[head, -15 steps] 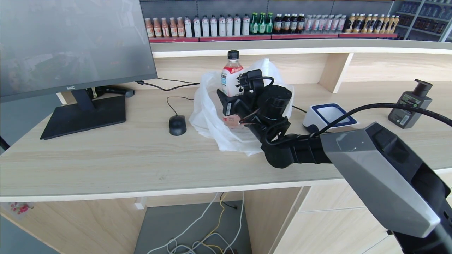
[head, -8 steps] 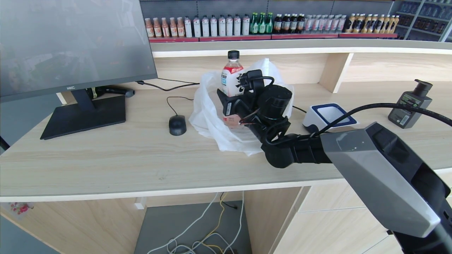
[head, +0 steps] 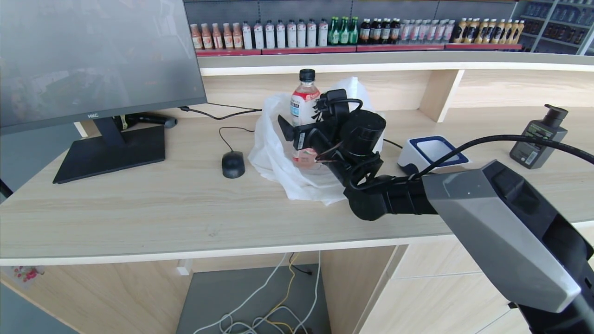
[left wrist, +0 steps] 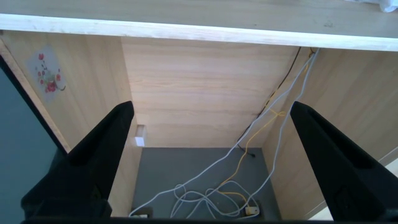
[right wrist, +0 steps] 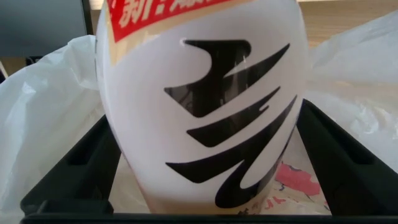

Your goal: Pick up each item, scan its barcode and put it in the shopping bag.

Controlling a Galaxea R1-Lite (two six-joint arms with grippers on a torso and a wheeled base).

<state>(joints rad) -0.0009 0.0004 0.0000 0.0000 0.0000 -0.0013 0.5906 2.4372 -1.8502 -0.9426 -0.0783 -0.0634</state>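
Note:
A drink bottle (head: 304, 99) with a black cap and a red and white label stands upright inside the white plastic shopping bag (head: 274, 153) on the wooden counter. My right gripper (head: 301, 126) is at the bottle's lower half, open, one finger on each side. In the right wrist view the bottle (right wrist: 205, 112) sits between the two black fingers (right wrist: 74, 168), with the bag (right wrist: 50, 81) behind it. My left gripper (left wrist: 205, 149) hangs open in front of the counter, above its top, holding nothing.
A white and blue barcode scanner (head: 431, 153) sits right of the bag, and a grey pump bottle (head: 538, 137) stands at the far right. A black mouse (head: 233, 164) and a monitor (head: 93, 55) occupy the left. Cables (left wrist: 236, 180) lie under the counter.
My right gripper's fingers have spread apart from the bottle, the near finger swinging out to the left. The bottle stays upright in the bag.

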